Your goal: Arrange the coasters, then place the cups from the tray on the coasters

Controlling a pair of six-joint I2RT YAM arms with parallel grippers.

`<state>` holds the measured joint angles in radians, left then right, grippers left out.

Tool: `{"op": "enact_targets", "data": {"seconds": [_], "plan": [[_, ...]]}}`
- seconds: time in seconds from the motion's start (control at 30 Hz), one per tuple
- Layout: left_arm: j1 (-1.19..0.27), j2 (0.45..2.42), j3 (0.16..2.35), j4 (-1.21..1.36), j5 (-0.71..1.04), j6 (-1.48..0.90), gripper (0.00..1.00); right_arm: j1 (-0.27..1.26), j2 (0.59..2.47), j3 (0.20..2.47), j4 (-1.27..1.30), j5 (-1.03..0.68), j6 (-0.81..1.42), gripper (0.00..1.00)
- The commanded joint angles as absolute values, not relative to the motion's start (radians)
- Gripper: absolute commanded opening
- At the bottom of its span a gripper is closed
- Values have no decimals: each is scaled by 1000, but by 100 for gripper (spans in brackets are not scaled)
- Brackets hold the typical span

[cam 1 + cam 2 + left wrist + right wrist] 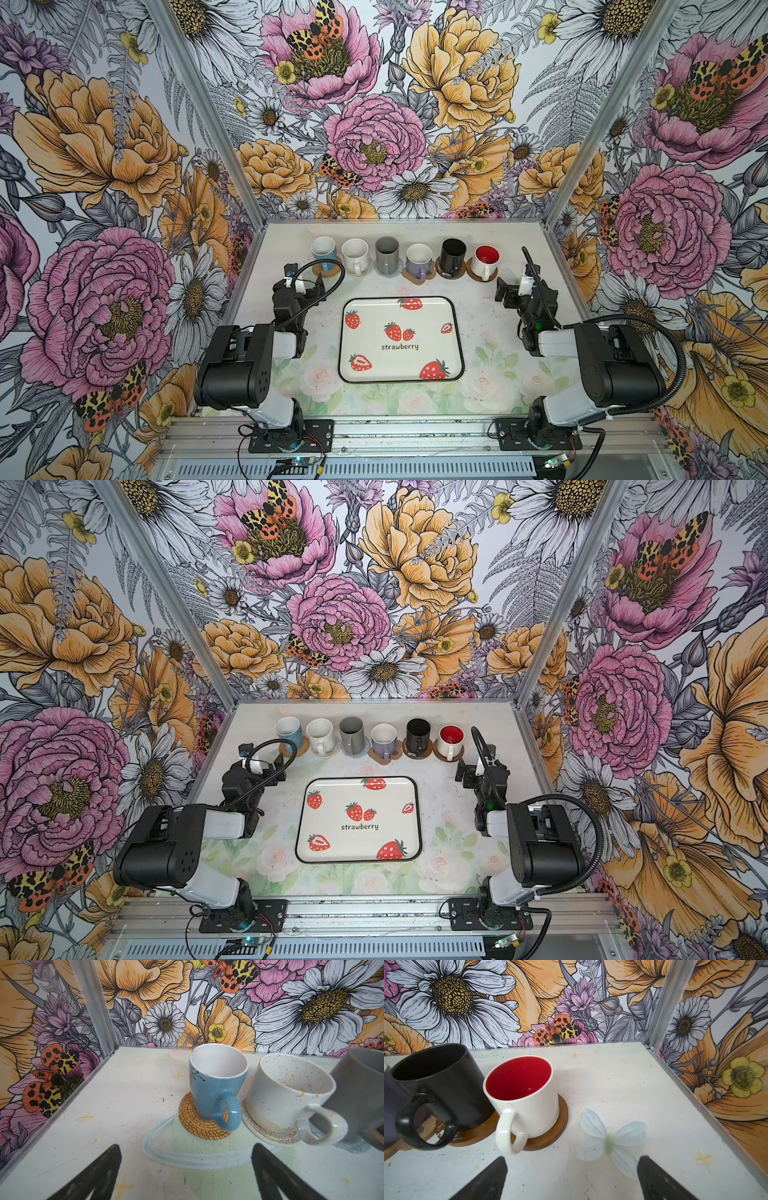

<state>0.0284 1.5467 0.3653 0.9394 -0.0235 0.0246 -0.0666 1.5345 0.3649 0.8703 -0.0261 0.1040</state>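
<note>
Our left gripper point(186, 1147) has its fingers point(99, 1172) spread wide, nothing between them, just short of the light blue mug point(216, 1084) standing on the tan rattan coaster point(195, 1128). Our right gripper point(572, 1158) is equally spread and empty, near the white mug with the red interior point(527, 1109) on its glossy brown disc point(550, 1138). Between those two, the speckled white mug point(291, 1095), grey mug point(387, 251), lavender mug point(418, 259) and black mug point(440, 1076) complete a row along the back of the table point(478, 307), each on its own coaster. The strawberry tray point(399, 361) lies bare in the middle. We judge arranging and placing both finished; what the next move calls for is drawing both grippers back without clipping a handle
</note>
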Motion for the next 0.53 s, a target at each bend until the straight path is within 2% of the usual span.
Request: {"op": "enact_targets", "data": {"seconds": [0.0,0.5], "plan": [[34,1552,377,943,3,5,99,-56,1535,390,867,-2,91,100],[31,1552,377,943,0,7,99,-49,1537,397,859,12,87,100]]}}
